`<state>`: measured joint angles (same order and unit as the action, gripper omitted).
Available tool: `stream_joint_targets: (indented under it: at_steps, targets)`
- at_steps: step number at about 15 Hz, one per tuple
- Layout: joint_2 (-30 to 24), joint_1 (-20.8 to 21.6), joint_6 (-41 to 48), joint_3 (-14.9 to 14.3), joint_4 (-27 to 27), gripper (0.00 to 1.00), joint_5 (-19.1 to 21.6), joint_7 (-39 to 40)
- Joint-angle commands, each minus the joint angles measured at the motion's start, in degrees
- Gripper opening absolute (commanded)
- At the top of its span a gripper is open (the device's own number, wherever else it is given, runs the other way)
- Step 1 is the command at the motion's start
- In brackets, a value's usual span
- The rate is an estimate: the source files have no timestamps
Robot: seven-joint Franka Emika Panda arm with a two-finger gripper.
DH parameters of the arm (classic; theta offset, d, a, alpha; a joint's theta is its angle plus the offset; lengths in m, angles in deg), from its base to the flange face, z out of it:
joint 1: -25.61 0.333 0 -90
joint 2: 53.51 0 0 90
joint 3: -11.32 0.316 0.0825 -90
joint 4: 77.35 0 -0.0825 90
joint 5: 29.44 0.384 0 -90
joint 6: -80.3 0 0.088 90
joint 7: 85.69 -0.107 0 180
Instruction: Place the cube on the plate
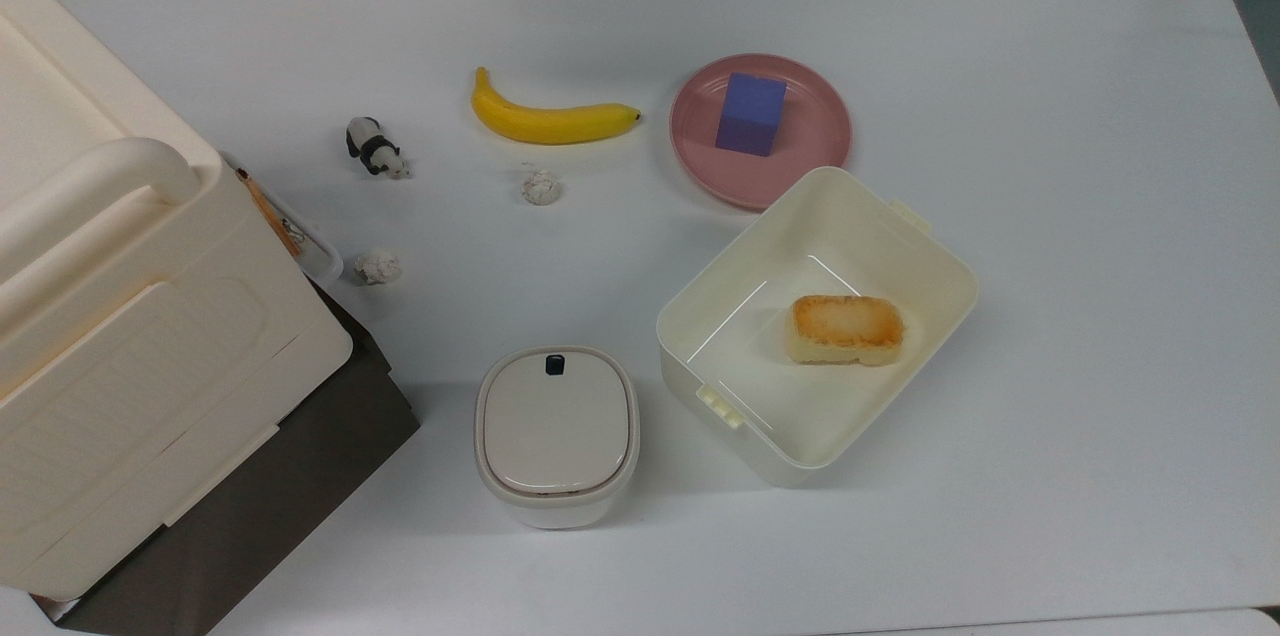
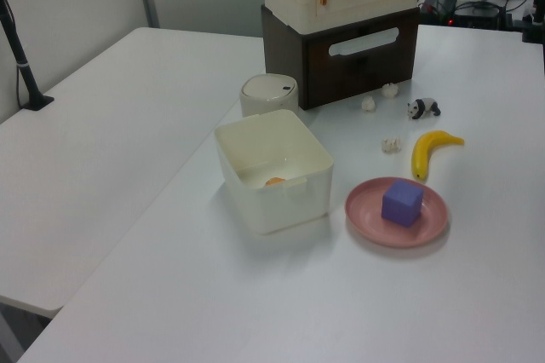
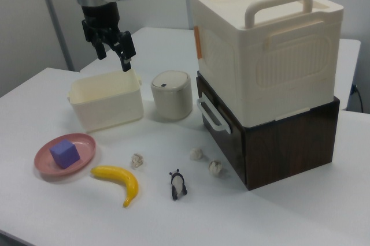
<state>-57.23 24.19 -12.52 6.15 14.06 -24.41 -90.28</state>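
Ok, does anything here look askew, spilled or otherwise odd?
Nothing is spilled or damaged. The cube sits flat on the plate, the bread lies inside the tub, and the open hand hangs empty above. Three small crumpled white wads lie loose near the banana.
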Motion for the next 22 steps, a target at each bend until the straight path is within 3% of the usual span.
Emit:
stream_joint_targets:
  at_steps: [1, 22]
  targets:
    - [-0.07, 0.46, 1.76, -0.28, -0.45, 1.0, 1.12, 0.46]
    - [0.2, 3.71, 0.98, -0.36, -0.18, 1.0, 1.03, -3.05]
